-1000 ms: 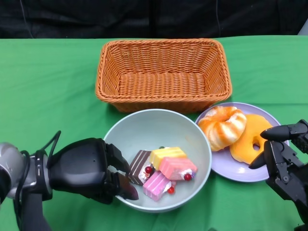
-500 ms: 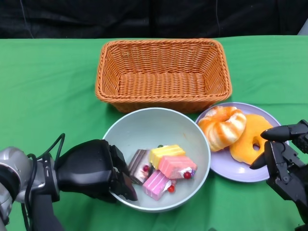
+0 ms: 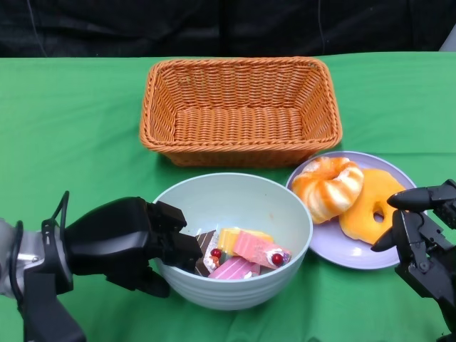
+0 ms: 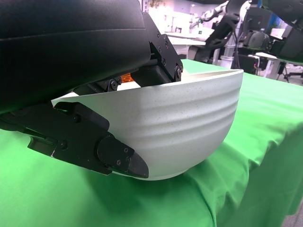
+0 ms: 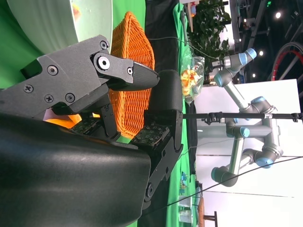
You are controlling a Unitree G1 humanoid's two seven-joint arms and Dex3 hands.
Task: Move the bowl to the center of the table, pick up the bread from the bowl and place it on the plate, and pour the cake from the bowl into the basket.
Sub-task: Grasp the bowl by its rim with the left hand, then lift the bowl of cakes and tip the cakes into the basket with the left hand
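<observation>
My left hand [image 3: 127, 244] grips the near-left rim of the pale blue bowl [image 3: 246, 198], which is lifted and tilted away from me. In the left wrist view the bowl [image 4: 180, 127] hangs above the green cloth, pinched between my fingers [image 4: 90, 146]. Several small cake pieces [image 3: 242, 255], pink, yellow and brown, lie in the bowl. Two pieces of bread, a glazed bun [image 3: 328, 187] and a yellow ring [image 3: 370, 203], lie on the lilac plate [image 3: 335, 249] to the right. The wicker basket [image 3: 241, 110] stands empty behind the bowl. My right hand [image 3: 420, 239] hovers nearly closed beside the plate.
Green cloth [image 3: 71, 142] covers the table, with a black backdrop behind. The basket [image 5: 130, 85] also shows in the right wrist view, beyond my right hand [image 5: 104, 94]. The table's near edge lies to the right of the bowl in the left wrist view.
My left hand has lifted the bowl off the cloth and tipped it away from me. The right hand stayed still.
</observation>
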